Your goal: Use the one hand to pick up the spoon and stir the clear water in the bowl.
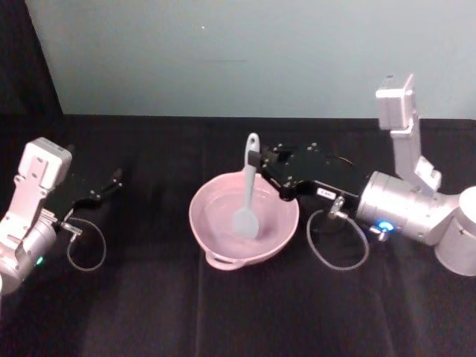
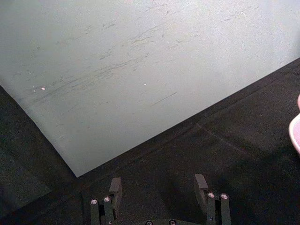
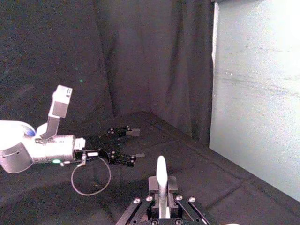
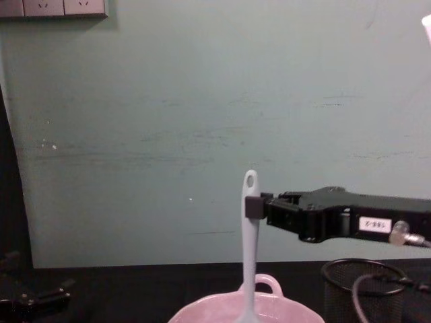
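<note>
Right hand (image 1: pixel 259 162) holds spoon (image 1: pixel 245 219) in bowl (image 1: pixel 212 216) (left hand (image 1: pixel 108 187) idle)

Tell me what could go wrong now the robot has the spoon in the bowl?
The right gripper pinches the spoon high on its thin handle, so it might twist or slip during stirring.
The paddle head sits in the pink bowl; a wide or fast stir could splash water or nudge the bowl.
The left gripper rests open at the far left, out of the way.

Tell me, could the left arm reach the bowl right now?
Probably yes: bare black cloth lies between the open left gripper and the bowl, though the right gripper holds the spoon upright in it.
</note>
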Controlling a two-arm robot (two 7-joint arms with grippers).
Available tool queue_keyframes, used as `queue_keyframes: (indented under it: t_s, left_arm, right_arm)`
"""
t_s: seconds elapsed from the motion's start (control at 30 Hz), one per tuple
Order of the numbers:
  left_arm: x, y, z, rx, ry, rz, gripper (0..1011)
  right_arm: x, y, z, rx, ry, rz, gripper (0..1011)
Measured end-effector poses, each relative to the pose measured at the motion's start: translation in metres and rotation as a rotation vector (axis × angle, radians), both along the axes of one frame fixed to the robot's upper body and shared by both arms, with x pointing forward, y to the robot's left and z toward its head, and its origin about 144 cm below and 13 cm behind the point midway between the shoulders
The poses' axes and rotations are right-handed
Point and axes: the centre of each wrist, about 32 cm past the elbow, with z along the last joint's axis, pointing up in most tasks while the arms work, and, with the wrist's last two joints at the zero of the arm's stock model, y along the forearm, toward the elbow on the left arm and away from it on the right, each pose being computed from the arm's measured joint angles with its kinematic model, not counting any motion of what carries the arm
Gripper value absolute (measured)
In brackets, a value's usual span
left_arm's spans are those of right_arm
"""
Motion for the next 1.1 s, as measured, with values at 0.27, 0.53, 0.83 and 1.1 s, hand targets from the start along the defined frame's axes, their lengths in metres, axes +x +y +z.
queue_keyframes:
  t_s: [0.27,0.53,0.83,1.1]
  left_arm:
    - [0.000,0.000,0.000,0.000,0.000,0.000,1011]
    - [0.000,0.000,0.000,0.000,0.000,0.000,1011]
    - [0.000,0.000,0.000,0.000,0.000,0.000,1011]
    - [0.000,0.000,0.000,0.000,0.000,0.000,1011]
  right_arm:
    - [0.006,0.019,-0.017,0.033,0.010,0.005,112]
    - [0.013,0.040,-0.031,0.077,-0.024,-0.067,112]
    - [0.019,0.046,-0.040,0.091,-0.101,-0.206,112]
    - [0.018,0.033,-0.040,0.068,-0.132,-0.260,112]
